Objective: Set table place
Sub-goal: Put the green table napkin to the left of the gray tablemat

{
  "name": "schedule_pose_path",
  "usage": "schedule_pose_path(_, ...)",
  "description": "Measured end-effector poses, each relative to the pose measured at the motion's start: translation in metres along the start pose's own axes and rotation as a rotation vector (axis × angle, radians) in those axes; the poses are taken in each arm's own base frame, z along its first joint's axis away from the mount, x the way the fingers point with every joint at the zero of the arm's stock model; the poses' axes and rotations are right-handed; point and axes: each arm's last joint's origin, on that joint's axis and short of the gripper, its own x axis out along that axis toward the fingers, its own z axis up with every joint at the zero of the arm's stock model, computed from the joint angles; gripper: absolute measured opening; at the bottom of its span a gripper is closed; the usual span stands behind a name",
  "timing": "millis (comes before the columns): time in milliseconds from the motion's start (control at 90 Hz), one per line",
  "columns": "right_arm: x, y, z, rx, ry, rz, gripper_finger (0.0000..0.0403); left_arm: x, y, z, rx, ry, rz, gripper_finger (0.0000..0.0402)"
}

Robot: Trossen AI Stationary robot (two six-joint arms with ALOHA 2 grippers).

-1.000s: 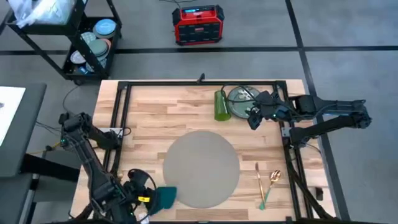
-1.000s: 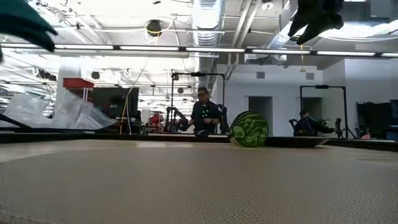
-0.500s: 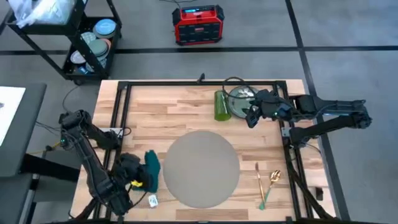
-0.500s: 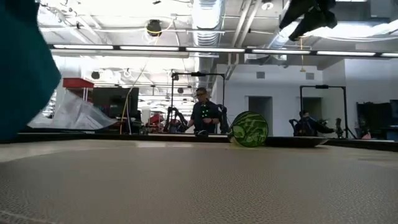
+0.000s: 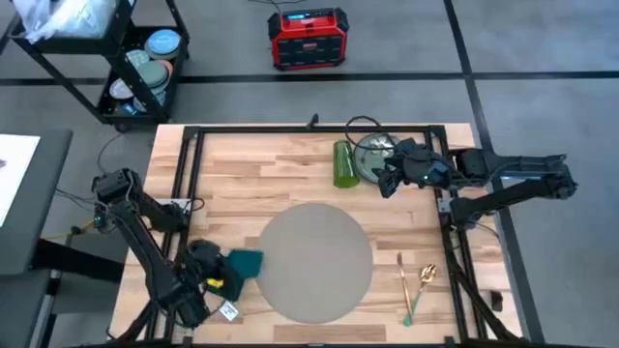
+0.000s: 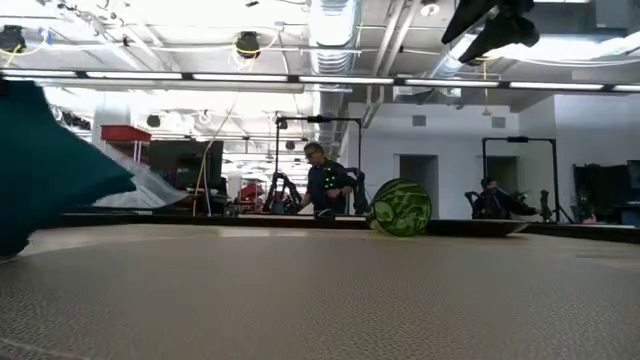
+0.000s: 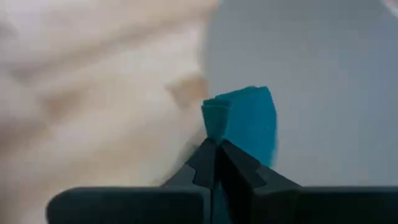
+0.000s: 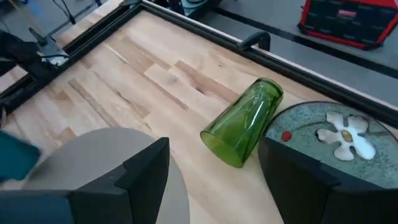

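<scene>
The round grey place lies flat on the middle of the wooden table. At the place's left edge, my left gripper is shut on a teal napkin, which also shows in the left wrist view and the low view. My right gripper hovers open at the far right, above the near edge of a floral plate. A green glass lies on its side beside that plate. My left gripper pinches the teal napkin at one bunched edge between its two fingers. The rest of the napkin spreads out beyond the fingertips over the left rim of the place. Whether the napkin rests on the table, I cannot tell.
A knife and a gold spoon lie on the table to the right of the place. Black frame rails run along the table's left, far and right sides. A wheeled cart and a red box stand beyond the far edge.
My left gripper has carried the napkin from the table's near edge toward the far side, then a little right to the place's left rim; the napkin has swung about as it went. My right gripper has edged slightly toward the plate and glass.
</scene>
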Motion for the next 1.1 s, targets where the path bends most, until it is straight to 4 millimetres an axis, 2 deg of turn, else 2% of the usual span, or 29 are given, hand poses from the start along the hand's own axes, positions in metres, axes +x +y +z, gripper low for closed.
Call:
schedule_pose_path(122,0.008,0.007,-0.004,-0.024,0.023,-0.005,0.0234,0.006,0.016,0.008,0.04,-0.026,0.05,0.0)
schedule_pose_path(400,0.022,0.024,-0.016,-0.092,0.082,-0.013,0.0234,0.054,0.072,0.005,0.057,0.009,0.103,0.0)
schedule_pose_path(578,0.029,0.027,-0.018,-0.102,0.095,-0.025,0.0234,0.055,0.07,0.005,0.106,0.05,0.08,0.0)
schedule_pose_path(700,0.031,0.028,-0.018,-0.103,0.098,-0.026,0.0234,0.058,0.068,0.004,0.033,0.105,0.077,0.0)
schedule_pose_path(811,0.03,0.028,-0.018,-0.101,0.094,-0.022,0.0235,0.057,0.068,0.005,0.033,0.189,0.079,0.0005)
schedule_pose_path(956,0.03,0.028,-0.018,-0.132,0.092,-0.02,0.0236,0.051,0.065,0.017,-0.013,0.221,0.045,0.0037)
schedule_pose_path(1100,0.031,0.03,-0.015,-0.147,0.071,-0.005,0.0236,0.051,0.068,0.038,-0.096,0.216,0.089,0.0067)
